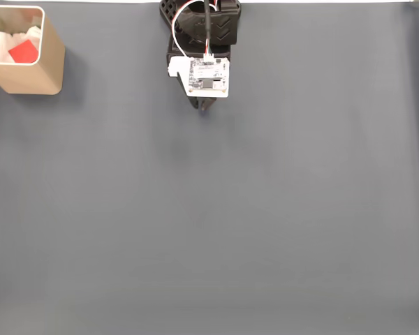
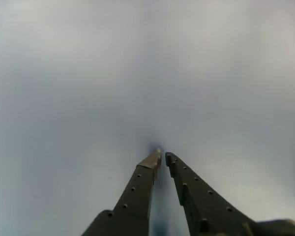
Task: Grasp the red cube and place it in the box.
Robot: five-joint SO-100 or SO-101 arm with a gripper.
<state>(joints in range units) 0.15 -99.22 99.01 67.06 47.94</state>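
Observation:
The red cube [image 1: 24, 51] lies inside the tan box [image 1: 50, 52] at the top left of the fixed view, resting on white padding. The arm is folded back at the top centre, far to the right of the box, and its gripper [image 1: 205, 106] points down at the grey mat. In the wrist view the two dark fingers of the gripper [image 2: 162, 156] nearly meet at their tips, shut with nothing between them, close above the mat.
A grey mat [image 1: 230, 223] covers the whole table. The arm's base and a white circuit board [image 1: 208, 75] with red and white wires sit at the top centre.

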